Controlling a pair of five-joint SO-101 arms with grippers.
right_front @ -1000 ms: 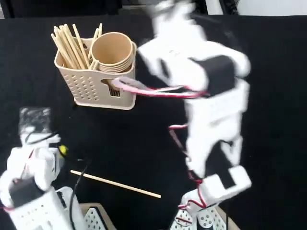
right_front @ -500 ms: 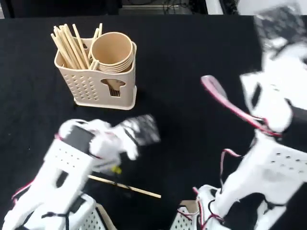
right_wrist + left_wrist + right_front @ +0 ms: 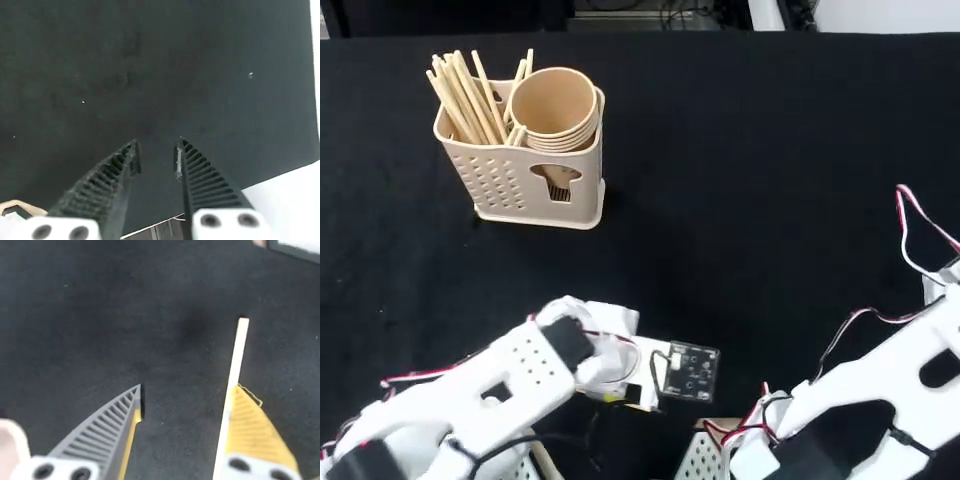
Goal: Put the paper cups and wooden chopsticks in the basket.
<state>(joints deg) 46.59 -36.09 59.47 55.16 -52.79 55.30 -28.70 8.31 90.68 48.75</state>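
The beige basket (image 3: 525, 185) stands at the back left, with several wooden chopsticks (image 3: 465, 95) and a stack of paper cups (image 3: 555, 105) in it. One loose chopstick (image 3: 236, 357) lies on the black table, running along the inner side of the yellow finger (image 3: 250, 425) of my left gripper (image 3: 187, 387). That gripper is open and low over the table, the stick inside its gap at one side. My left arm (image 3: 520, 375) sits at the front edge and covers the stick from above. My right gripper (image 3: 156, 141) hangs slightly open over bare table, holding nothing.
My right arm (image 3: 880, 400) is folded back at the front right corner with red and white cables (image 3: 920, 235) looping above it. Black cloth (image 3: 750, 170) stretches between the basket and the arms. A pale table edge (image 3: 280, 185) lies near the right gripper.
The left arm has swung down and toward the front edge, over the loose chopstick. The right arm has drawn back from near the basket to the front right corner.
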